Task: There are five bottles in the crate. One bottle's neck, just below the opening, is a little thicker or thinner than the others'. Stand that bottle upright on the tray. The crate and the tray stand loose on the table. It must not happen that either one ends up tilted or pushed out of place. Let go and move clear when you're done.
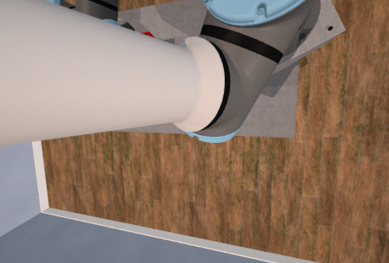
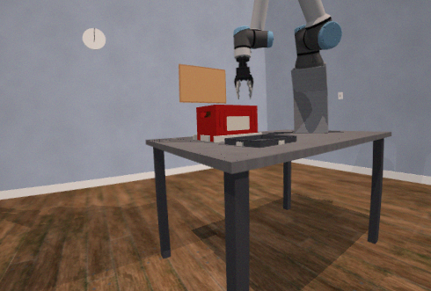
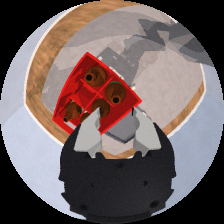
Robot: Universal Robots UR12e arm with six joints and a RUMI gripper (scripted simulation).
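Observation:
The red crate (image 1: pixel 148 34) (image 2: pixel 219 121) (image 3: pixel 133 101) stands on the table. In the wrist view several brown bottles stand in its compartments: one bottle (image 3: pixel 98 75) at the top, one bottle (image 3: pixel 115 92) at the right, one bottle (image 3: pixel 72 109) at the left, others near the left finger and partly hidden. Which neck differs cannot be told. My gripper (image 2: pixel 244 98) (image 3: pixel 116 107) is open, points down and hangs above the crate with nothing between its fingers. The dark tray (image 2: pixel 261 142) (image 3: pixel 121 133) lies beside the crate, partly hidden by the gripper in the wrist view; no bottle shows on it.
The grey table (image 2: pixel 198 149) (image 1: pixel 274 119) carries the crate and tray. The arm's grey pedestal (image 2: pixel 310 99) stands at the table's far side. In the top view the arm hides the gripper, the tray and most of the crate.

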